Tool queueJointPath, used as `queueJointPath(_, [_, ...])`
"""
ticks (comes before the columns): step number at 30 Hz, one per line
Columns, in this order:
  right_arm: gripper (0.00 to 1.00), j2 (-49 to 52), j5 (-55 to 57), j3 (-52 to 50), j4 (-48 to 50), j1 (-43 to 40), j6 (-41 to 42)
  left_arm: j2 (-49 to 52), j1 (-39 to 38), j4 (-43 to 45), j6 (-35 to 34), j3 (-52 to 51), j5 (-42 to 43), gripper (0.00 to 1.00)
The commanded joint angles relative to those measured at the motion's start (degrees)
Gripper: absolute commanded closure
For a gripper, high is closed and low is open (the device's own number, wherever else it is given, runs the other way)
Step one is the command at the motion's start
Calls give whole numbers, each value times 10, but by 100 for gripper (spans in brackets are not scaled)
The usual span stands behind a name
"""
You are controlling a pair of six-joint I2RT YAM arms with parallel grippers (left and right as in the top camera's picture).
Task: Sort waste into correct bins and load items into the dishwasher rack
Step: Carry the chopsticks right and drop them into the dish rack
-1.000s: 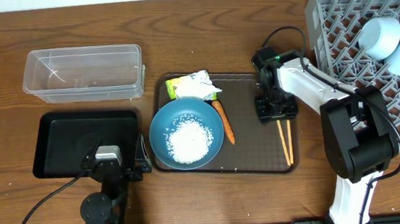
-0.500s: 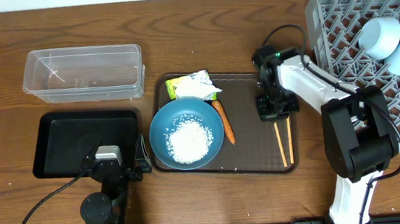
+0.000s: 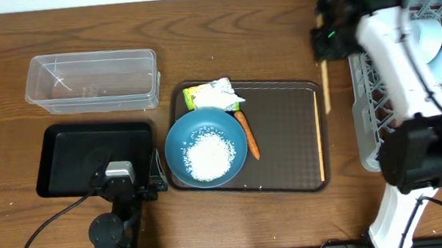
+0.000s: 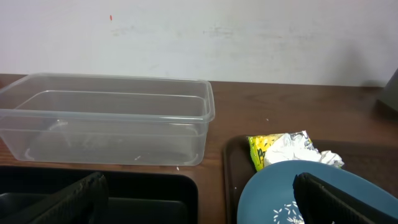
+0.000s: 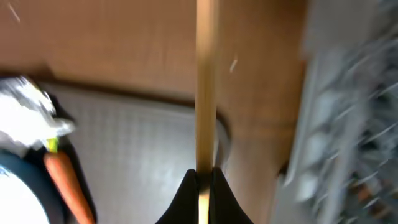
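Right wrist view: the right tool (image 5: 204, 182) is pressed together on a single wooden chopstick (image 5: 206, 87), pinching it near the middle so that it runs out on both sides of the fingertips. Seen from overhead, the tool is raised, and the held stick hangs off it over the strip of surface (image 3: 260, 24) between the brown tray (image 3: 287, 150) and the dishwasher rack (image 3: 369, 119). The rack sits immediately to the tool's right, though its image at the wrist is blurred. The second chopstick (image 3: 320, 143) lies apart from the tool, back toward the arm's base, flat along the rack-side edge of the brown tray. The carrot (image 5: 65, 180) and the wrapper (image 5: 25, 118) lie off to the tool's left. The left tool (image 4: 200, 180) is spread wide and empty, with the black tray (image 4: 155, 193) beneath it and the clear container (image 4: 106, 124) just ahead. Assessment: the stick is light, stiff, slender and smooth. A pinch this near the middle probably helps steady it, though it could still pivot or slip between the pads. Being so thin, it may also drop through the rack's lattice unless laid across the ribs. Only one stick is held, and the other is not yet collected.
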Motion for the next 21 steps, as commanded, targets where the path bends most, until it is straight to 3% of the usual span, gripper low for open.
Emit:
queueJointPath(1, [99,-2,-76,42,17,-60,-66,-3,-2,-15,2,-12,8,2])
queueJointPath(9, [99,2,-129,47,62,-161,-105,-3,-2,-15,2,-12,8,2])
queueJointPath(16, [98,11,-128,32,59,-170,-177,-3,-2,-15,2,-12,8,2])
queueJointPath(21, [97,17,-90,20,63,-170,-179,-3,-2,-15,2,-12,8,2])
